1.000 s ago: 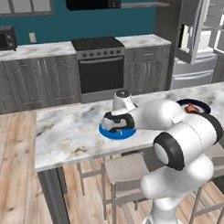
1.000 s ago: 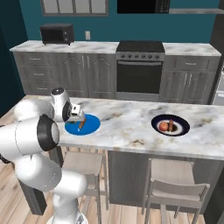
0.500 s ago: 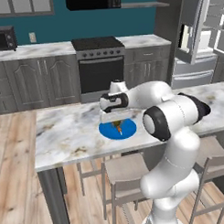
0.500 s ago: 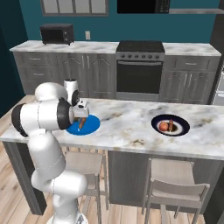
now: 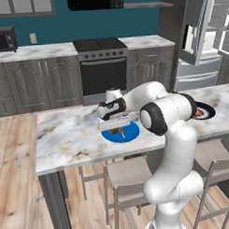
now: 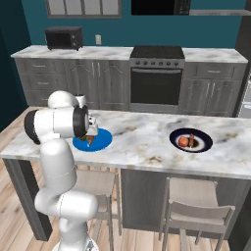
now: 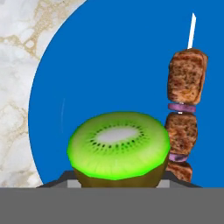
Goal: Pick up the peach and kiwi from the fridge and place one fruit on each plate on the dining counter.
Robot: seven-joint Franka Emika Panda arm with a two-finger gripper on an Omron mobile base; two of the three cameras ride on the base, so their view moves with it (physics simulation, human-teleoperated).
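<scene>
Now, fingers (image 7: 117, 186) clamped on the kiwi (image 7: 119, 149), over blue plate (image 7: 113, 65), beside skewer (image 7: 184, 114)

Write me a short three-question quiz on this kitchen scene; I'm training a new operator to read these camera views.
1. True or false: the kiwi is over the blue plate.
2. What lies beside the kiwi on that plate? A) a spoon B) a meat skewer C) a banana
3. Fill in: the black plate on the marbled counter holds the ____.

Key:
1. True; the gripper is shut on it, above the plate.
2. B, the meat skewer.
3. peach.
</scene>
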